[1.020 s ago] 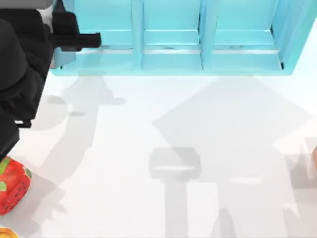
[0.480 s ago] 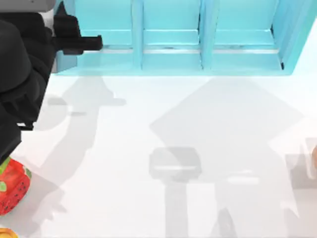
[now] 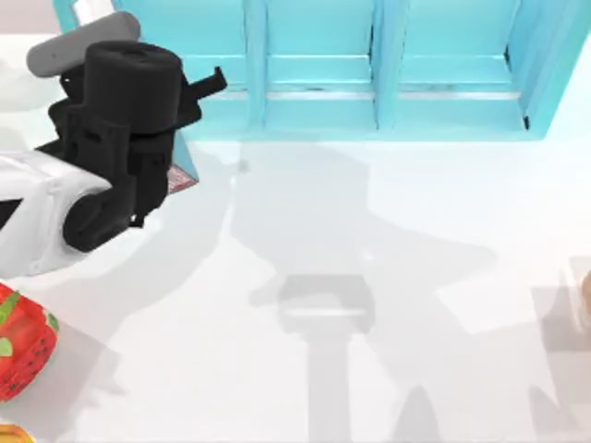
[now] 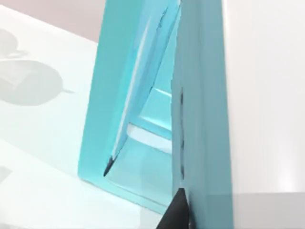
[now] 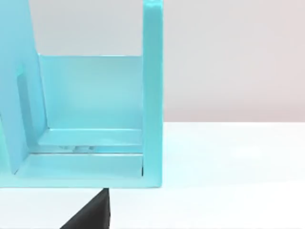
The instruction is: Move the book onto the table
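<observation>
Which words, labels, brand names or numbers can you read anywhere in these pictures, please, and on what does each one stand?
None can be read.
The light-blue shelf, the white table and the left arm's black gripper are plain, with no print.
A small red and white patch under the left arm may be a label, but it is too small and too hidden to read.
The red strawberry-like thing at the table's left edge bears only dark seed marks.
</observation>
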### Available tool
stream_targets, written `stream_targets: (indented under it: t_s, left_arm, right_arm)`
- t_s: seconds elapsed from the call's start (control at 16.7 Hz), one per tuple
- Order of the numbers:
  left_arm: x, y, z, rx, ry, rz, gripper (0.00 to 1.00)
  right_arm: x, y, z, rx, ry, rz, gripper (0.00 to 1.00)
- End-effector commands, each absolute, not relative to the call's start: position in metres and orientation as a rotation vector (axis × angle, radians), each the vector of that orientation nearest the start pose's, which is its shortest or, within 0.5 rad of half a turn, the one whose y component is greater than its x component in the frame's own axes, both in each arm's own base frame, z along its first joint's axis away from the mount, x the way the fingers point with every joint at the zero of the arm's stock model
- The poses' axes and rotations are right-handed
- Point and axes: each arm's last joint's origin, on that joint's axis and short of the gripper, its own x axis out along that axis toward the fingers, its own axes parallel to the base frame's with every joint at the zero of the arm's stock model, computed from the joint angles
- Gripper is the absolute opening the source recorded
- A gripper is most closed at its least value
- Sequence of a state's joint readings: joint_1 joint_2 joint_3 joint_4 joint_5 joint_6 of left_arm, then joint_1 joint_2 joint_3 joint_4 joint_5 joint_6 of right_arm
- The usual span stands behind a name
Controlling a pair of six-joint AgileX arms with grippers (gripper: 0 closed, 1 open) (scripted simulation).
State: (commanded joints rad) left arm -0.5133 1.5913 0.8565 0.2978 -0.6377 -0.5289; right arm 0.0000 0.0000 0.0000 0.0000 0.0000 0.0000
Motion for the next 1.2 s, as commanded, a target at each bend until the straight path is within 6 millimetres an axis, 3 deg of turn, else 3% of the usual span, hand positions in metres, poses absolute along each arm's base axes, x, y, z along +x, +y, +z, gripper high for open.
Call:
stream_targets:
  t_s: [0.3,0.54,0.84,1.2]
  left_arm:
    - [0.320,-0.200,0.151,-0.594,0.377,0.506,0.00]
    - [0.310,-0.253,0.119,-0.811,0.278,0.641,0.00]
    - [0.268,-0.323,0.106,-1.056,0.128,0.623,0.00]
    - [0.196,-0.388,0.120,-1.371,0.041,0.471,0.00]
  right_arm:
    - [0.106,-0.001,0.160,0.000,0.000,0.000,1.00]
    - [0.106,-0.001,0.160,0.000,0.000,0.000,1.00]
    - [0.106,-0.001,0.160,0.000,0.000,0.000,1.00]
    - [0.106,-0.001,0.160,0.000,0.000,0.000,1.00]
